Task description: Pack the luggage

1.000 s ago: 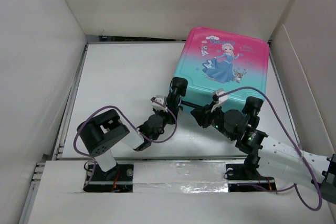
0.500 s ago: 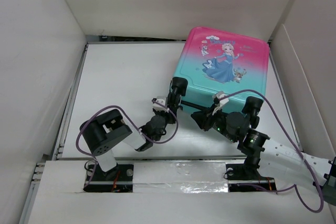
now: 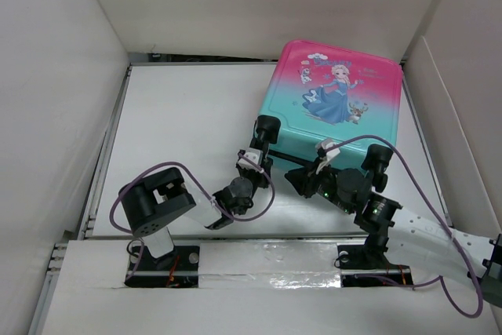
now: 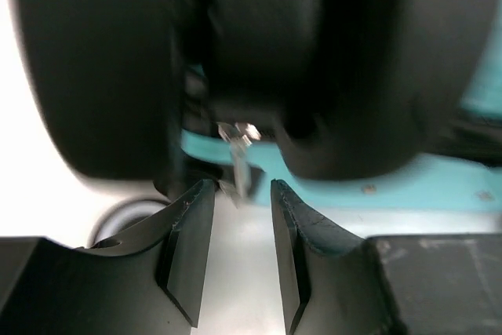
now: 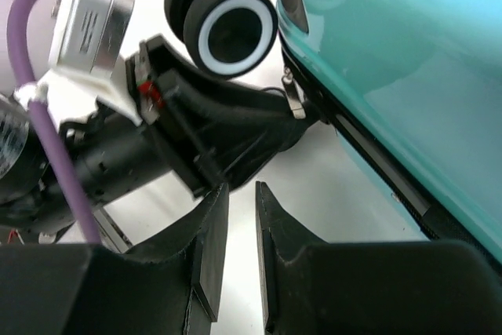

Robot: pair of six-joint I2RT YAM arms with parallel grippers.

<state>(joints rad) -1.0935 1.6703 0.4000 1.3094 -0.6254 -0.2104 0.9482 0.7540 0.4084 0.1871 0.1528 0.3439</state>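
Observation:
The luggage (image 3: pixel 337 100) lies flat and closed at the back right, pink to teal with a princess print. My left gripper (image 3: pixel 260 153) is at its near left corner, just under the left wheel (image 3: pixel 267 125). In the left wrist view the gripper (image 4: pixel 239 187) is open, with a small metal zipper pull (image 4: pixel 238 154) hanging at the fingertips, not pinched. The wheel (image 4: pixel 157 60) fills that view. My right gripper (image 3: pixel 293 173) sits beside the near edge, its jaws a narrow gap apart and empty (image 5: pixel 239 188). It sees the zipper pull (image 5: pixel 292 100) and the teal shell (image 5: pixel 408 60).
White walls enclose the table (image 3: pixel 180 115) on the left, back and right. The luggage's right wheel (image 3: pixel 380 155) sits close above my right arm. Purple cables loop off both wrists. The two grippers are close together by the luggage's near edge.
My left gripper has turned slightly, still just under the luggage's left wheel. The right arm has shifted only slightly. The luggage has not moved.

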